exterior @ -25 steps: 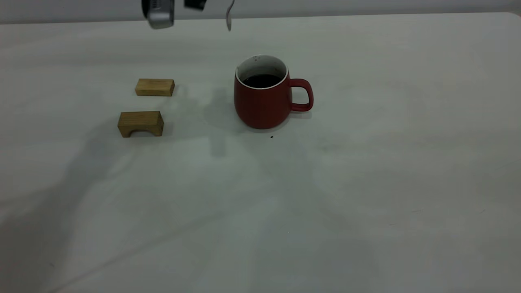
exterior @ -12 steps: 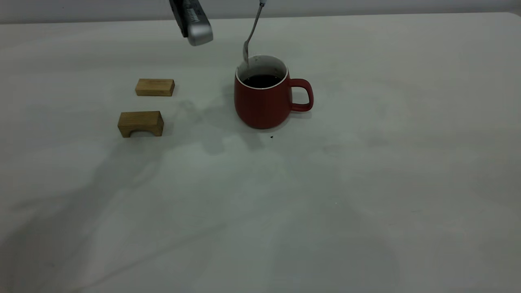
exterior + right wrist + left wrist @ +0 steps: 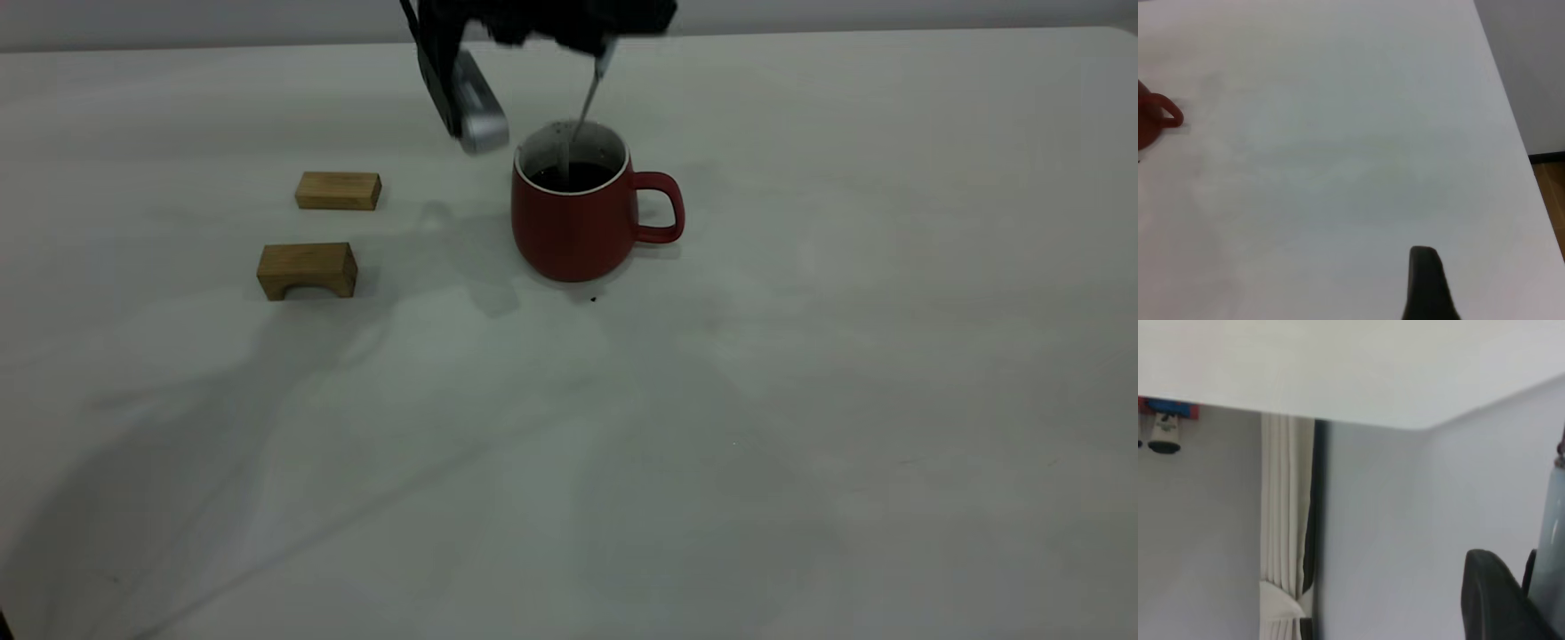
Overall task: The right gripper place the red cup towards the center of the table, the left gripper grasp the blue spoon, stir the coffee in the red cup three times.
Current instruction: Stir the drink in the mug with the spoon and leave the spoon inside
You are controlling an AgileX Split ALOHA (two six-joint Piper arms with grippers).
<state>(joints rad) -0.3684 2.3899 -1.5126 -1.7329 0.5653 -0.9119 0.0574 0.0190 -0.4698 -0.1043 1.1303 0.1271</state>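
The red cup (image 3: 576, 227) stands upright near the middle of the table (image 3: 800, 400), its handle toward the right. Dark coffee (image 3: 578, 177) fills it partway. My left gripper (image 3: 600, 40) hangs just above the cup, shut on the blue spoon (image 3: 585, 100). The spoon's metal neck slants down into the cup, and its bowl reaches the coffee by the left inner wall. In the left wrist view the spoon's pale blue handle (image 3: 1551, 540) lies against a dark finger (image 3: 1491, 600). My right gripper (image 3: 1426, 283) is off to the right over bare table, far from the red cup (image 3: 1155, 120).
Two tan wooden blocks lie left of the cup: a flat one (image 3: 339, 190) and an arched one (image 3: 308, 269). A tiny dark speck (image 3: 593, 299) sits just in front of the cup. The table's right edge (image 3: 1511, 127) shows in the right wrist view.
The left gripper came down and to the right with the spoon. The spoon's bowl went from above the far table edge, past the rim, into the cup. The cup stayed put.
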